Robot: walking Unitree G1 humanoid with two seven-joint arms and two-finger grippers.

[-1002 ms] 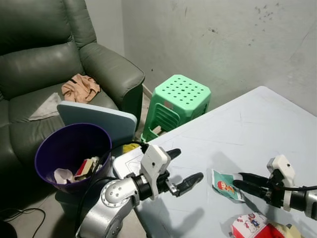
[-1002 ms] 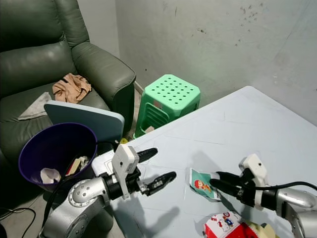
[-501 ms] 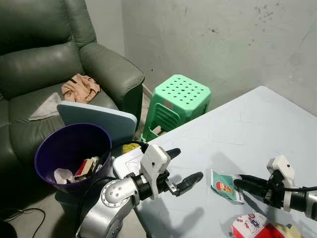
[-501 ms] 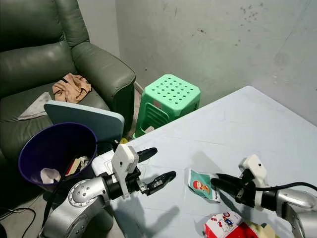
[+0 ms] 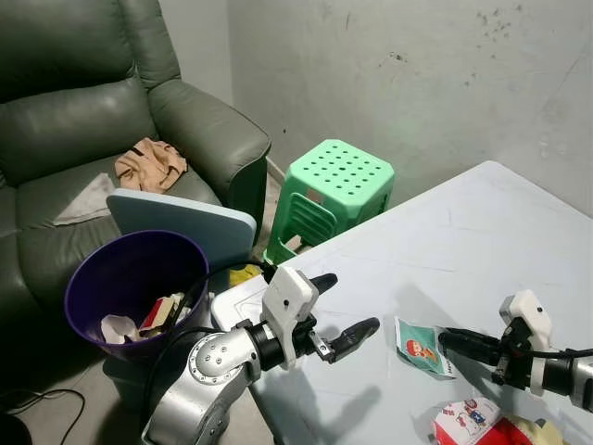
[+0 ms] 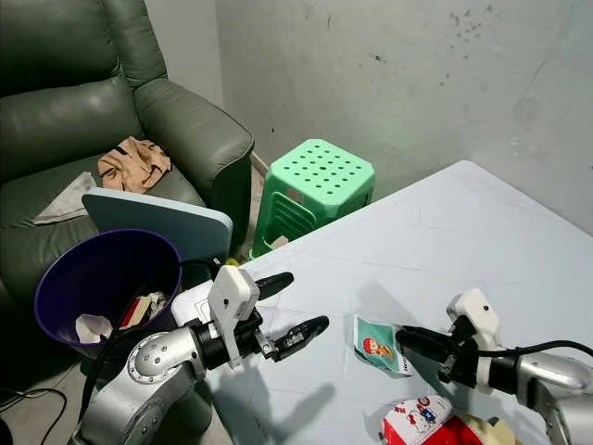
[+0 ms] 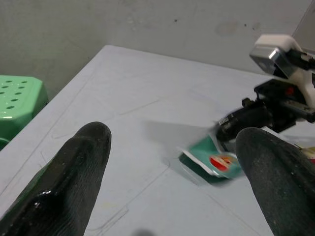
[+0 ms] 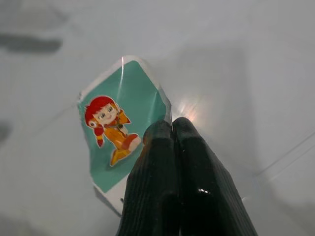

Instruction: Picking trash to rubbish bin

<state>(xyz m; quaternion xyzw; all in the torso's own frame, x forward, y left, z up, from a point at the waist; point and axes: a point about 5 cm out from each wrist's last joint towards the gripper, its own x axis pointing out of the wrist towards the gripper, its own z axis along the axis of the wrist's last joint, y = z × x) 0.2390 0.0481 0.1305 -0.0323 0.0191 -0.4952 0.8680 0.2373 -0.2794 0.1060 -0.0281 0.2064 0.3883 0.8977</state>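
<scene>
1. The right gripper (image 8: 172,129) has its two black fingers pressed together at the edge of the small teal foil packet with a red-haired cartoon figure (image 8: 122,128). In the right wrist view the fingertips lie over one corner of the packet. I cannot tell whether they have any foil between them or are only resting on top of it.

2. The packet lies flat on the pale grey surface (image 5: 463,241). If the fingers are shut on nothing, lifting would leave it behind. A shove could also slide it across the smooth top.

3. If they do hold it, it is by a thin corner only. A slick wrapper held so little could slip out while it is carried.

4. The purple plastic rubbish bin (image 5: 88,278) stands well apart from the packet, down beside the dark green leather armchair (image 5: 74,111). That means a long carry past the surface's edge, so a dropped packet would likely end up on the floor.

5. The left gripper (image 5: 338,308) hovers with its fingers spread wide, between the packet and the bin. It could clip the right arm on that path.

6. A red and white carton (image 5: 468,422) sits near the packet. A careless sweep could knock it.
</scene>
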